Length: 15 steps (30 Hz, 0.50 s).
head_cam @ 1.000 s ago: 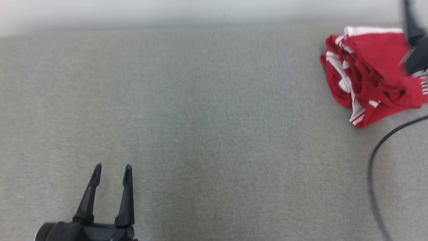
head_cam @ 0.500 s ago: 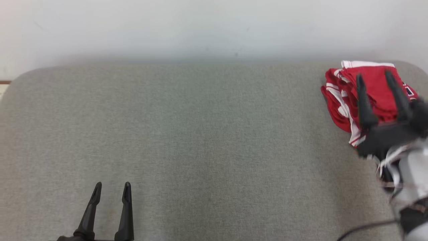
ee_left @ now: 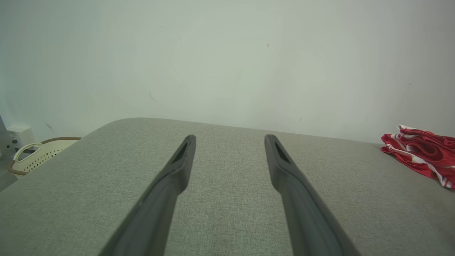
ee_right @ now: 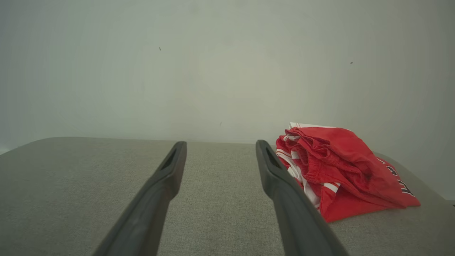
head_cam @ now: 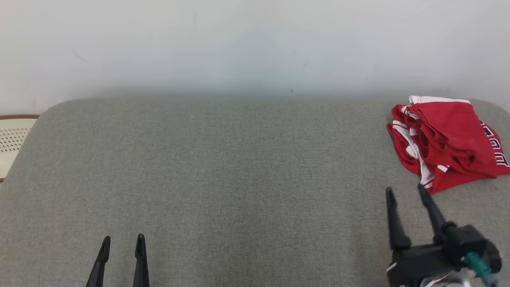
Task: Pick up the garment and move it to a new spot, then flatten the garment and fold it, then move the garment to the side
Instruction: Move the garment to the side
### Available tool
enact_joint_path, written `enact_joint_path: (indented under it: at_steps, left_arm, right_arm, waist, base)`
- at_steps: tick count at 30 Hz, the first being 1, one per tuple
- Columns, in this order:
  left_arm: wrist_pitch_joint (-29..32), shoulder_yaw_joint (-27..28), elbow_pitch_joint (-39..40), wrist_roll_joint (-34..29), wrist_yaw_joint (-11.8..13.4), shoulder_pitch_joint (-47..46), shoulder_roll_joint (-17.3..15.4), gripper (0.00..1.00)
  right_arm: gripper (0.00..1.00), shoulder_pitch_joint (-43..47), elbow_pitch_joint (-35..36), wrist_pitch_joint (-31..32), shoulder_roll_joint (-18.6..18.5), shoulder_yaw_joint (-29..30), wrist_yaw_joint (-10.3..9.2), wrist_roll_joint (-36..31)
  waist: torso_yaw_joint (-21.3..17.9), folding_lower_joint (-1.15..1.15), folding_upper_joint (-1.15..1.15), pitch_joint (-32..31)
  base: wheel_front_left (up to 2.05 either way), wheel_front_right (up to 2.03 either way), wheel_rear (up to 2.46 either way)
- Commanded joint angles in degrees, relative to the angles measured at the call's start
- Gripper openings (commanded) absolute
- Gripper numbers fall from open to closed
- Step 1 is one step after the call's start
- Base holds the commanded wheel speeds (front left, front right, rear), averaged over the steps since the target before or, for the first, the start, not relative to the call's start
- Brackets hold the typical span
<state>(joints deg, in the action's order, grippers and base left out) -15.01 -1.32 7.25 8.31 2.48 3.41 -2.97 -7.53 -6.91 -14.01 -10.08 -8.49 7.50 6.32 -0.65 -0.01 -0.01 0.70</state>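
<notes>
Garment (head_cam: 446,139) heaped at far right corner of grey cushion (head_cam: 239,179)

Basket (head_cam: 12,137), cream and perforated, sits beyond the cushion's left edge. Left gripper (head_cam: 122,238), at near left, holds its two dark fingers spread wide with nothing between them, pointing toward the pale wall (head_cam: 255,48). Right gripper (head_cam: 404,189), at near right, is likewise wide and empty, its tips just beside the garment's near edge. The garment, red with white stripes, lies in loose layered folds

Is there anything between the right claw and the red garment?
Nothing: only a short strip of bare grey padded surface separates the right claw from the red garment, as the head view shows.
</notes>
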Motion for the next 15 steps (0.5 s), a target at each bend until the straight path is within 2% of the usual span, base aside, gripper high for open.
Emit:
enact_joint_path:
  at_steps: [1, 10, 15]
  left_arm:
    - [-0.2, 0.3, -0.2, 0.3, 0.1, 0.6, 0.0, 1.00]
    - [-0.2, 0.6, -2.0, -0.8, 1.4, 2.6, 0.1, 1.00]
    - [-0.2, -0.1, -3.5, -1.7, 0.2, 2.3, -0.5, 1.00]
  right_arm:
    - [1.00, 1.3, 0.4, 0.1, 0.8, 0.0, -0.01, -0.7]
    - [1.00, 9.1, 3.0, 0.0, 5.6, 0.5, -0.01, -5.5]
    - [1.00, 10.0, 2.1, -0.3, 6.9, 1.7, -0.01, -6.9]
  waist:
    - [0.2, 0.01, 0.01, -0.3]
    - [0.6, 0.01, 0.01, -1.2]
    - [0.9, 0.01, 0.01, -1.8]
  base:
    - [0.00, 0.00, 0.00]
    - [0.00, 0.00, 0.00]
    - [0.00, 0.00, 0.00]
